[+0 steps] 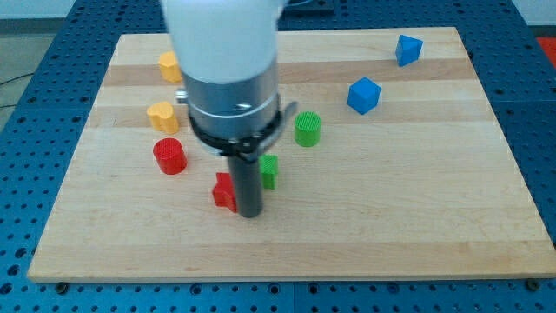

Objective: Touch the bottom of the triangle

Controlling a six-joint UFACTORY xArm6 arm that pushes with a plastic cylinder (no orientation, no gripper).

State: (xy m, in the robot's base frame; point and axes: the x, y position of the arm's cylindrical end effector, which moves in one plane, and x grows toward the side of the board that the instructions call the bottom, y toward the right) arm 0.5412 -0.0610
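My rod comes down at the middle of the board and my tip (pixel 250 213) rests on the wood. A red block (pixel 224 192), partly hidden by the rod, sits right against the tip's left side; its shape is hard to make out. A small green block (pixel 269 170) shows just to the rod's right, also partly hidden. A green cylinder (pixel 307 129) stands further toward the view's top right of the tip. The blue block at the far upper right clearly reads as a triangle from here.
A red cylinder (pixel 170 156) stands to the left. Two yellow blocks (pixel 162 116) (pixel 169 65) lie at the upper left. A blue cube and a blue triangle lie at the upper right. The wooden board (pixel 417 217) lies on a blue perforated table.
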